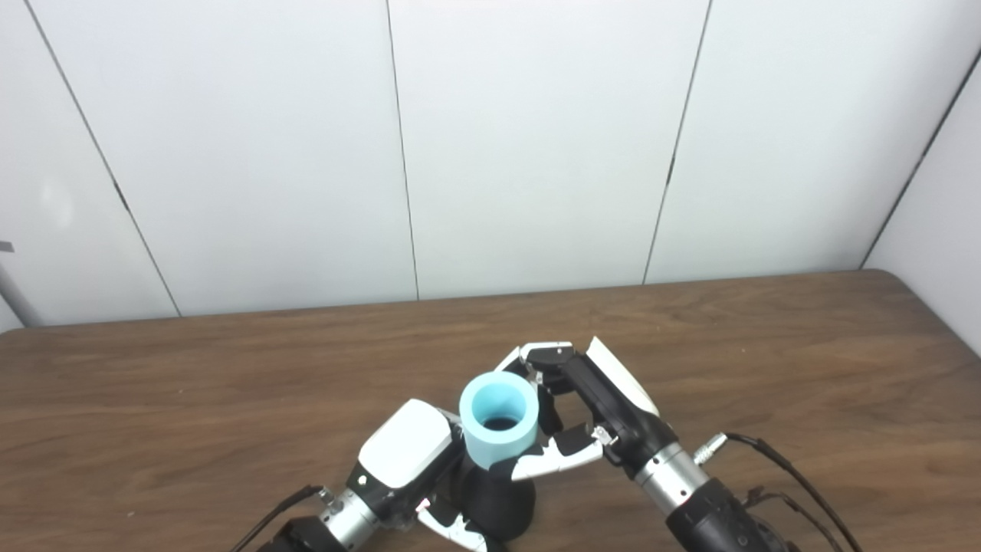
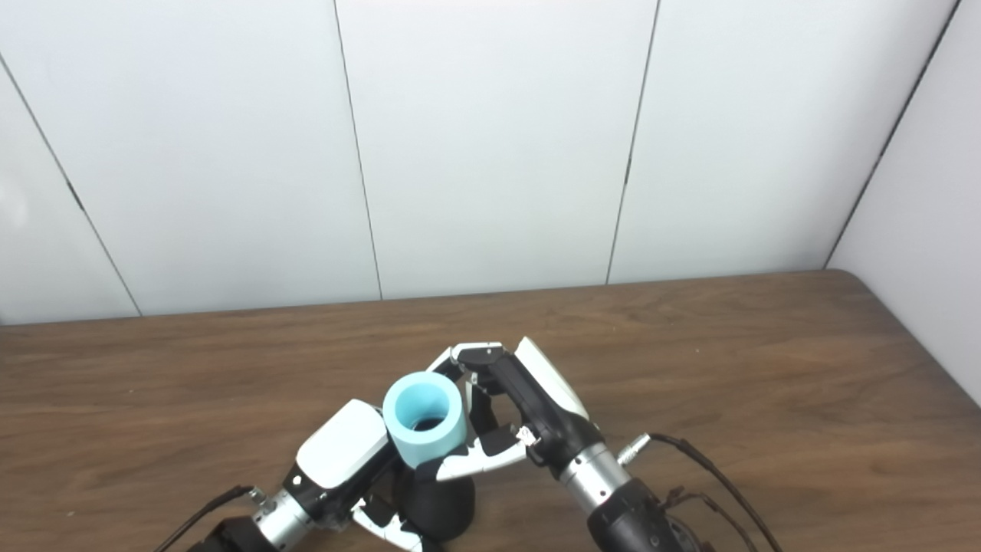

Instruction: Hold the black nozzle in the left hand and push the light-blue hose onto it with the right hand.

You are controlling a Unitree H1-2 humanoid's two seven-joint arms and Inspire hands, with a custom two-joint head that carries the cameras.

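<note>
Near table's front edge, we hold black nozzle (image 1: 502, 502) upright, left hand (image 1: 406, 456) closed around it. Our right hand (image 1: 586, 418) wraps light-blue hose (image 1: 498, 418), already sitting on nozzle top. Seating depth unclear; we judge only final push remains.

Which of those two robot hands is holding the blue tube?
The right hand: its fingers wrap the light-blue hose. The left hand grips the black nozzle beneath it.
</note>
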